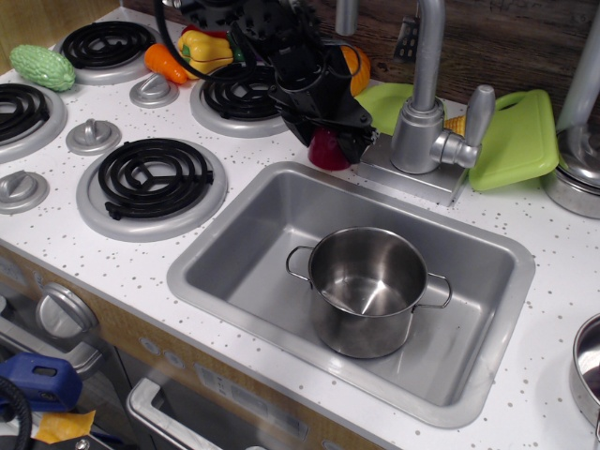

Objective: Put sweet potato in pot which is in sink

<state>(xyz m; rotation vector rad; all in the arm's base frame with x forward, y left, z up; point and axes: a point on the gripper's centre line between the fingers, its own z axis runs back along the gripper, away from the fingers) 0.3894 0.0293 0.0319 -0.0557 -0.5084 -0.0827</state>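
The dark red sweet potato [325, 153] sits on the white counter just behind the back rim of the sink [246, 246], left of the faucet base. My black gripper [337, 138] comes down on it from the back left. Its fingers clasp the top of the sweet potato, and only the lower half shows. The shiny steel pot [364, 291] stands upright and empty in the middle of the sink, to the front right of the gripper.
The grey faucet [427, 103] rises right beside the gripper. An orange pumpkin toy [357, 66] and a green board [516, 136] lie behind. Burners [155, 176], a carrot [164, 64] and a yellow pepper [206, 49] are to the left. Steel pans [574, 186] stand at the right edge.
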